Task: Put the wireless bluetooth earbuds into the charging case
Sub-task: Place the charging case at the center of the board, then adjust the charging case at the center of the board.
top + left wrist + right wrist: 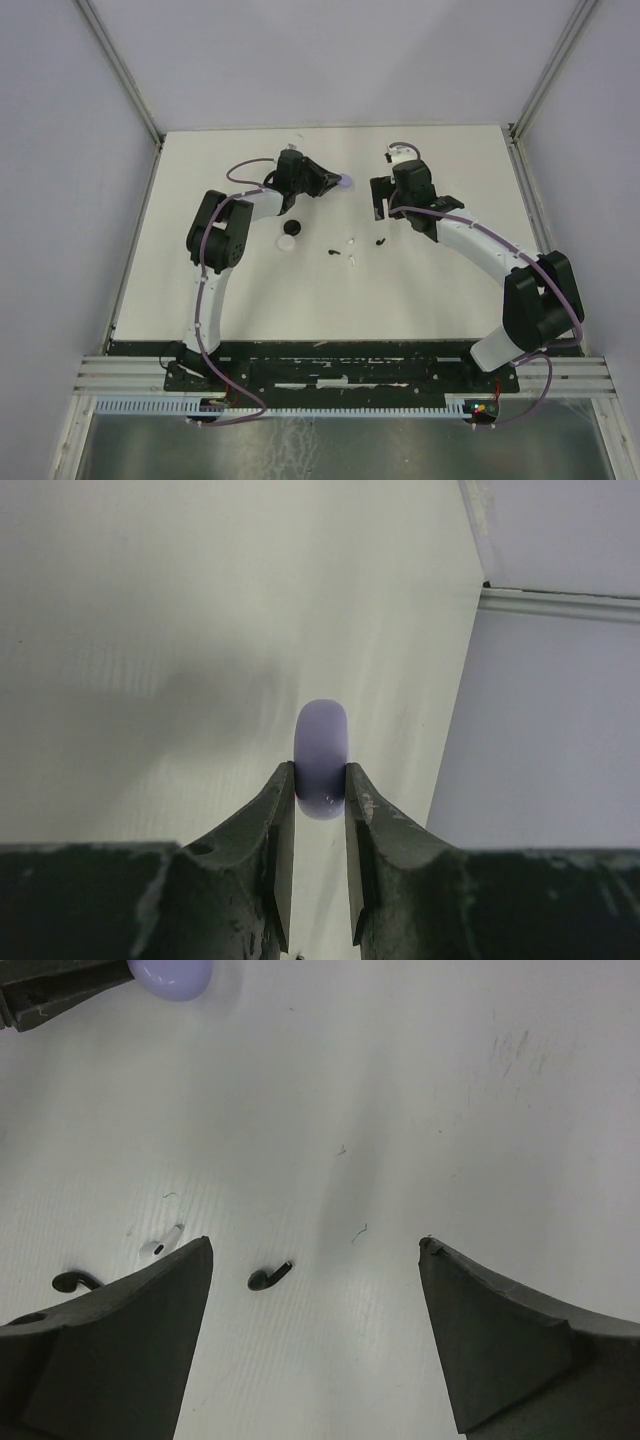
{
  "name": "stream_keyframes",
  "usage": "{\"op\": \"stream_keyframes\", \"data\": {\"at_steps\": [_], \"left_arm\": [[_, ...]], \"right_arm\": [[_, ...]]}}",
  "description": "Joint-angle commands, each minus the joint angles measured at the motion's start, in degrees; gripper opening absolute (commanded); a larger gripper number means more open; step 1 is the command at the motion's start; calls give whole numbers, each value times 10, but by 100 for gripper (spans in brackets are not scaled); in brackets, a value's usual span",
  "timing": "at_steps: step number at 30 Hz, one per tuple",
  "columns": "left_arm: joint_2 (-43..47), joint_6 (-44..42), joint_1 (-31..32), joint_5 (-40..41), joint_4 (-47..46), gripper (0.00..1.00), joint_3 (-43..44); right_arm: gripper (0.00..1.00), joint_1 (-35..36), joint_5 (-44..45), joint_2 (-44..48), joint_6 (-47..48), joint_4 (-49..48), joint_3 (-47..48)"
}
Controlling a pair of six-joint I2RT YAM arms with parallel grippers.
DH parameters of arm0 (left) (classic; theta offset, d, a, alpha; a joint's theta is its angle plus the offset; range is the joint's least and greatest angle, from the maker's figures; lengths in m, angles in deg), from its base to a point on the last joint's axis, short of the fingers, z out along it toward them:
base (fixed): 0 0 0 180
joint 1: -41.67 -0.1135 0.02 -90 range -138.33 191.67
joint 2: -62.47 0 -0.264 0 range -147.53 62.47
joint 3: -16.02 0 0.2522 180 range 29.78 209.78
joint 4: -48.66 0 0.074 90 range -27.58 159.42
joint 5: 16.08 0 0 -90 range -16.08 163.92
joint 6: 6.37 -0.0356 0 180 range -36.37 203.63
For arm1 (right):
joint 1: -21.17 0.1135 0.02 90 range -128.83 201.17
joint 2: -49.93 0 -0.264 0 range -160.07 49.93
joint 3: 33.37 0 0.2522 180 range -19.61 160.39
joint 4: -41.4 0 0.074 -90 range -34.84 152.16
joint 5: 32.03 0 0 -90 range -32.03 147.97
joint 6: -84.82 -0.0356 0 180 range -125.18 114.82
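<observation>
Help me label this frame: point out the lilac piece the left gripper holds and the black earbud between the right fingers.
lilac piece (321, 745): left wrist view, its exposed middle above the fingers.
black earbud (258, 1280): right wrist view, its bulb end.

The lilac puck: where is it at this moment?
In the top view the lilac puck is pinched edge-on in the left tool, over the far middle of the table, just left of the open right tool.

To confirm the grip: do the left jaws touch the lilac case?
Touching. The left wrist view shows both jaws of the left gripper pressed against the lilac case.
</observation>
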Motion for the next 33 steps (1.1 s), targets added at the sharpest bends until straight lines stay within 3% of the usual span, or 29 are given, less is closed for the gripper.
{"op": "stream_keyframes", "data": {"at_steps": [1, 4, 12, 18, 26, 33], "left_arm": [[-8, -38, -1, 0, 1, 3, 25], [-9, -46, -1, 1, 8, 11, 25], [-6, -58, -16, -3, 15, 45, 5], [47, -69, -42, 11, 16, 66, -64], [212, -131, -62, 51, 18, 67, -237], [307, -192, -63, 107, 78, 67, -306]], "right_arm": [[92, -3, -10, 11, -6, -6, 4], [92, -2, -12, 8, -6, -4, 6], [92, -3, -29, -5, -12, 0, 14], [92, -3, -49, -20, -15, 6, 29], [90, 0, -106, -58, -23, 17, 51], [89, 57, -137, -125, -23, 30, 109]]}}
